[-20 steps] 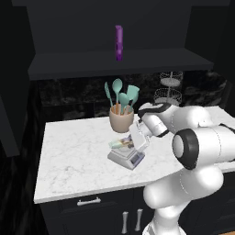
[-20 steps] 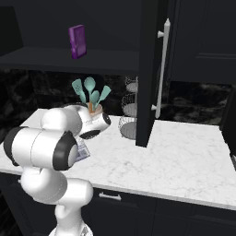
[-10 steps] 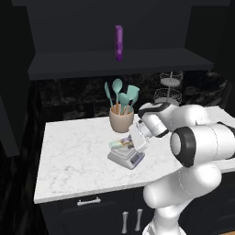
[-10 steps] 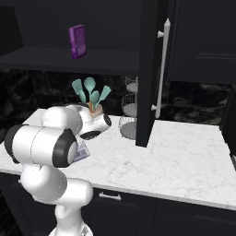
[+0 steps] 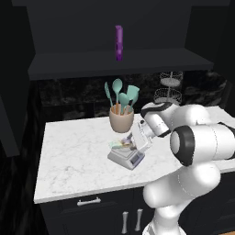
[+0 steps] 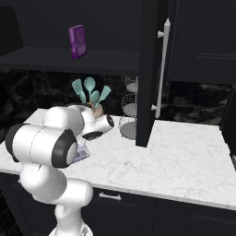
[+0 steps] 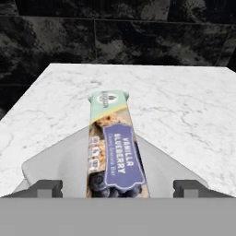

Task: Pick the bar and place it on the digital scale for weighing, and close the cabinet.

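The bar [image 7: 113, 147] lies flat on the scale [image 7: 60, 161], its long side running away from the camera in the hand view, with a pale green end farthest off and a purple label nearer. In the left base view the bar [image 5: 121, 144] shows as a small cream patch on the scale [image 5: 125, 156], which sits on the white marble surface [image 5: 73, 156] just in front of a tan utensil holder [image 5: 121, 121] filled with teal utensils [image 5: 121, 94].

The gripper [image 7: 118, 186] hovers low over the near end of the bar. Its two fingers [image 7: 46, 188] stand spread wide apart, one on each side of the bar and clear of it, pinching nothing. In the left base view the gripper [image 5: 137, 143] sits at the right edge of the scale, the white arm bending down to it from the lower right.

The cabinet door [image 6: 150, 69] stands open, swung out edge-on over the surface in the right base view, its long grey handle [image 6: 161, 69] facing right. Inside, a purple box [image 5: 119, 42] stands upright on the shelf [image 5: 92, 62]; in the right base view it [image 6: 77, 41] appears as a purple block. A tiered wire basket [image 6: 130, 110] stands on the surface just left of the open door, near the dark marbled back wall [image 7: 115, 32]. Below the surface are black drawers with small silver handles [image 5: 89, 201]
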Available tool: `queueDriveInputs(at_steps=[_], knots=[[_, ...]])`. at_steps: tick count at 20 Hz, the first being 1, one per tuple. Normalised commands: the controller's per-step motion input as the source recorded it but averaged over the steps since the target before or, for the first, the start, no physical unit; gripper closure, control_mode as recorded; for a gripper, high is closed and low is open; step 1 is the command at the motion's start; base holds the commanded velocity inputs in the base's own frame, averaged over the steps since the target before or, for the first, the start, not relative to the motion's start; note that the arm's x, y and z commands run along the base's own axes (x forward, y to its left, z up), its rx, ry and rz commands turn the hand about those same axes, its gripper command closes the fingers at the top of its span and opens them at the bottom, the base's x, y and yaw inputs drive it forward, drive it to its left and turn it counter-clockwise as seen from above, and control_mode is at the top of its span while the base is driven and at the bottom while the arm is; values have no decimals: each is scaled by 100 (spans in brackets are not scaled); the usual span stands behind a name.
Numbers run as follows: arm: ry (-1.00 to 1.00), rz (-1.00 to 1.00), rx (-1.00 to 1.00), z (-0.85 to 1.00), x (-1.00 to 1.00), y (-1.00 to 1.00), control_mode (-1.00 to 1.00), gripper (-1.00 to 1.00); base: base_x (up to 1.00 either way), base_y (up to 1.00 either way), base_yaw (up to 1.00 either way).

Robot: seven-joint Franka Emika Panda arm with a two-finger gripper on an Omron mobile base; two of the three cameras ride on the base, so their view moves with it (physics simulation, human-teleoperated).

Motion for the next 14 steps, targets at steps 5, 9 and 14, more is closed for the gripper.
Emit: queueDriveInputs(at_steps=[5,9,14], knots=[[-7,0,0,4,-10,-6,-100,-100,0,0,0],[-34,0,1,22,-29,-27,-100,-100,0,0,0],[-44,-8,2,2,-13,-29,-100,-100,0,0,0]])
